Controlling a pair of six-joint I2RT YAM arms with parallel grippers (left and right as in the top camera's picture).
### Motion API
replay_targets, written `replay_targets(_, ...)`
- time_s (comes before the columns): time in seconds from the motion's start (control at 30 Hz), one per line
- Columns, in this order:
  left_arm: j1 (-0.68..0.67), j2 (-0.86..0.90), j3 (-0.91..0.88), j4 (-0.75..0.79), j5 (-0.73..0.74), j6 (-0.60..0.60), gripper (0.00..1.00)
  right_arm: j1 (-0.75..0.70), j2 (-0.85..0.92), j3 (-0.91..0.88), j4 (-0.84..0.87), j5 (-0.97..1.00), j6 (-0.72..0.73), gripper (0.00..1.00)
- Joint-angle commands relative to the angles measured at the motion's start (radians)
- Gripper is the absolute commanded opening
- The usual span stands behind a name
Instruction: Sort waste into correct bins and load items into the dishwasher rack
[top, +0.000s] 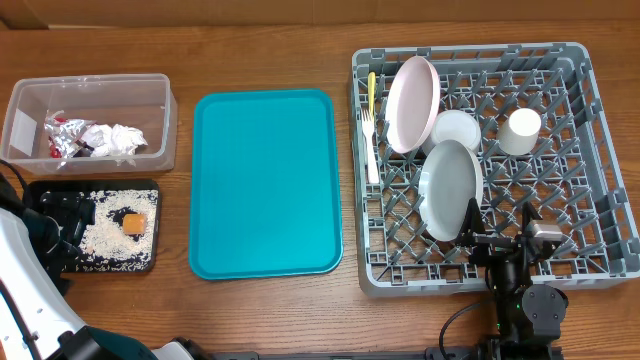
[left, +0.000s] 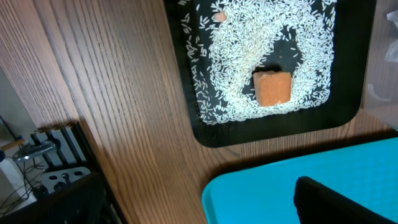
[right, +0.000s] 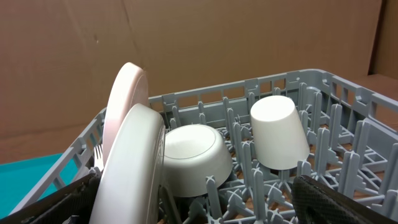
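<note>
The grey dishwasher rack holds a pinkish-white plate, a grey-green plate, a white bowl, a white cup, a yellow spoon and a white fork. The clear tub holds silver foil and a white napkin. The black tray holds rice and an orange cube. My left gripper is open and empty at that tray's left end. My right gripper is open at the rack's front edge, with the grey-green plate just inside its left finger.
The teal serving tray lies between the bins and the rack. In the left wrist view its corner lies next to the black tray, the rice and the cube. The bowl and the cup stand beyond the right gripper.
</note>
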Motion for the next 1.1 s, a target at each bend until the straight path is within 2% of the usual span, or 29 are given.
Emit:
replay_targets(0.0, -0.002, -0.011, 0.000, 0.001, -0.011, -0.009, 1.00, -0.003, -0.011, -0.010, 0.005, 0.017, -0.008, 1.00)
replay_targets(0.43, -0.005, -0.054, 0.000, 0.003, -0.002, -0.011, 1.00, -0.003, -0.011, -0.010, 0.005, 0.017, -0.007, 1.00)
replay_targets(0.57, -0.075, -0.141, -0.004, 0.053, 0.026, -0.024, 1.00, -0.003, -0.011, -0.010, 0.005, 0.017, -0.007, 1.00)
replay_targets(0.63, -0.155, -0.183, -0.004, 0.095, 0.015, -0.008, 1.00, -0.003, -0.011, -0.010, 0.005, 0.017, -0.007, 1.00)
replay_targets(0.67, -0.274, -0.226, -0.004, 0.164, 0.008, 0.030, 1.00, -0.003, -0.011, -0.010, 0.005, 0.017, -0.007, 1.00)
replay_targets(0.77, -0.481, -0.283, -0.004, 0.283, -0.028, 0.076, 1.00, -0.003, -0.011, -0.010, 0.005, 0.017, -0.008, 1.00)
replay_targets(0.87, -0.702, -0.341, -0.004, 0.372, -0.157, 0.076, 1.00, -0.003, -0.011, -0.010, 0.005, 0.017, -0.007, 1.00)
replay_targets(0.97, -0.848, -0.398, -0.004, 0.396, -0.271, 0.076, 1.00, -0.003, -0.011, -0.010, 0.005, 0.017, -0.007, 1.00)
replay_targets(1.07, -0.916, -0.447, -0.004, 0.360, -0.312, 0.077, 1.00, -0.003, -0.011, -0.010, 0.005, 0.017, -0.007, 1.00)
